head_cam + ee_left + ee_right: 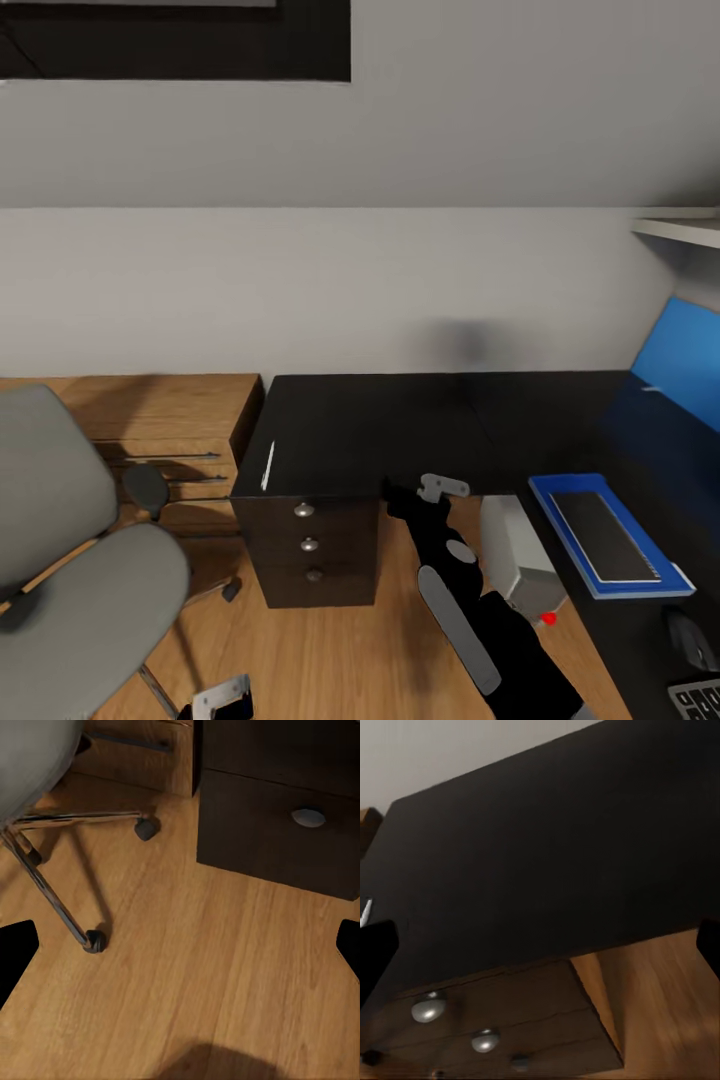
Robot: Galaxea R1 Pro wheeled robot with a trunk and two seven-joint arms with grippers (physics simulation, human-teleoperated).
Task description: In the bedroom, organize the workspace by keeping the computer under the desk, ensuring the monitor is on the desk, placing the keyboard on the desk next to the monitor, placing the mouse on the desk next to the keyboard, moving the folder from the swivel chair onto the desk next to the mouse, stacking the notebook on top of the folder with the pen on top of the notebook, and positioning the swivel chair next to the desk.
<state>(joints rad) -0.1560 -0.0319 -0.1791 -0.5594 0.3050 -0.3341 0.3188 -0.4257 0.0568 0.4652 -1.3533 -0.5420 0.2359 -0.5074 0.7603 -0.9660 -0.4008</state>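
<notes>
The black desk [420, 425] runs along the wall and turns toward me on the right. The thin whitish pen [267, 465] lies near its left edge, above the drawers [308, 545]. On the right wing the blue folder [655, 575] carries the dark grey notebook [603, 535]; closer to me lie the mouse [690, 640] and a corner of the keyboard [700, 695]. The computer [520, 545] stands under the desk. The grey swivel chair [70, 540] is at the left. My right gripper [443, 487] is open at the desk's front edge [585, 945], the pen [366, 911] off to its side. My left gripper [222, 698] is open, low over the floor [195, 967].
A light wooden drawer unit [170, 430] stands between chair and desk. The chair's chrome base [52, 885] and castors [94, 941] spread over the wooden floor near the drawer front [277, 832]. A blue panel [680, 365] leans at the far right under a shelf [680, 230].
</notes>
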